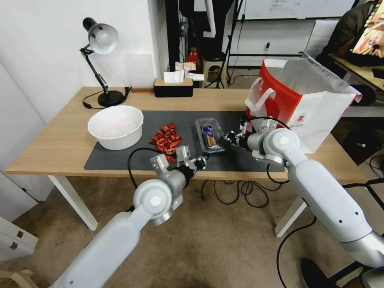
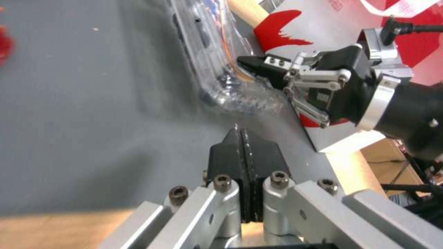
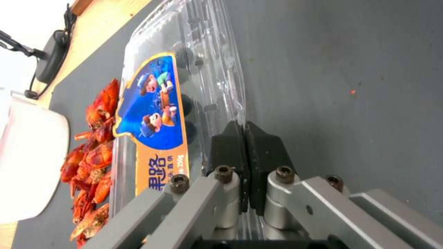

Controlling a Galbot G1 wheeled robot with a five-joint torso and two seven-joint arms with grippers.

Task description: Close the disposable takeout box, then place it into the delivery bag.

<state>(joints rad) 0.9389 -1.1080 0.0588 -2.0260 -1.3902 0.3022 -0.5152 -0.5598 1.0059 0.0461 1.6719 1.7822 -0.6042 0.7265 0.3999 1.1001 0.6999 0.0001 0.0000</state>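
The clear takeout box (image 1: 210, 136) lies on the dark mat, lid down, with its blue-orange label (image 3: 154, 103) facing up. My right gripper (image 1: 221, 139) is at the box's right side, fingers pressed together on its thin plastic rim (image 3: 233, 100). The left wrist view shows that gripper (image 2: 247, 62) biting the crumpled clear edge of the box (image 2: 207, 52). My left gripper (image 1: 204, 159) hovers low over the mat just short of the box's near end; its fingers (image 2: 231, 152) are shut on nothing. The red-and-white delivery bag (image 1: 296, 100) stands open at the table's right end, behind my right arm.
A round white bowl (image 1: 116, 126) sits on the mat's left end, and a pile of red crayfish (image 1: 166, 142) lies between it and the box. A desk lamp (image 1: 102, 40) and tissue box (image 1: 173, 86) stand at the back. Cables hang below the table's front edge.
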